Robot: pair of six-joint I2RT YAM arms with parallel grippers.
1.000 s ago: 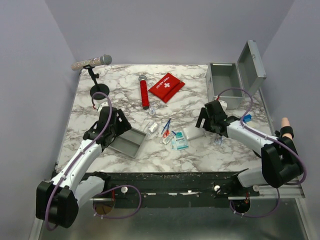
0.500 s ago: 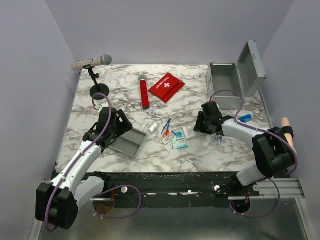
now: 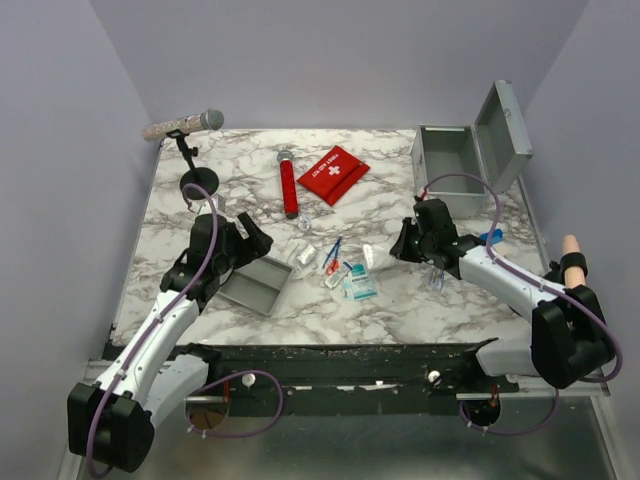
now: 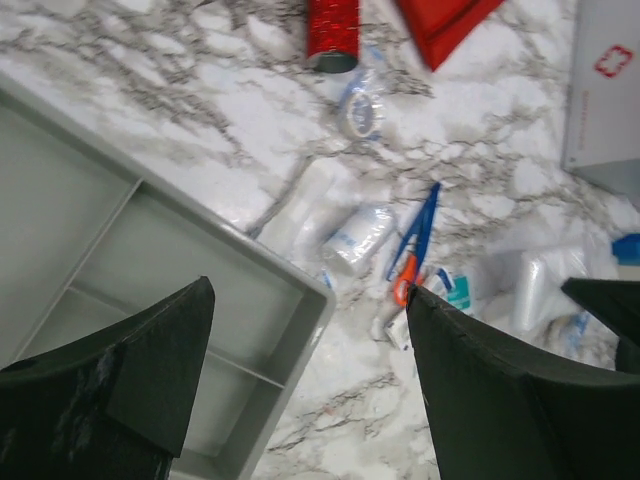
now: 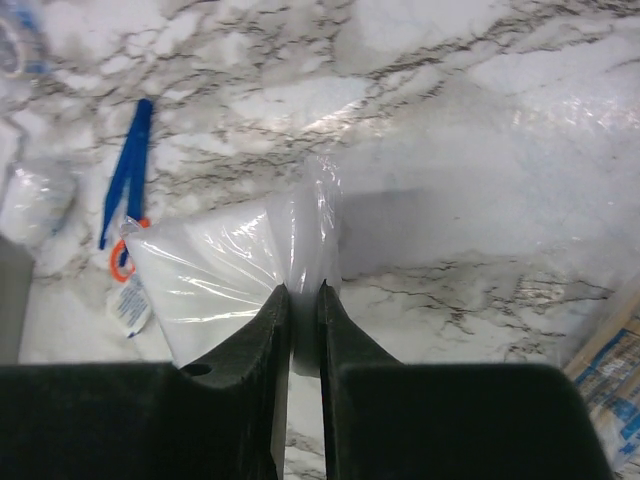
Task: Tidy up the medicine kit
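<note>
We see a marbled table [image 3: 420,310] between lavender walls [image 3: 330,60], the medicine kit [image 3: 447,170] open at two o'clock. Our left gripper [image 4: 308,292] gapes; our right gripper [image 5: 302,292] pinches a clear packet [image 5: 210,270].

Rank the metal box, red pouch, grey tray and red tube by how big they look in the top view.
1. Metal box, lid open: clearly the largest.
2. Red pouch and grey tray: these look about alike, so I won't rank one over the other.
3. Red tube: long but narrow, the smallest.
</note>
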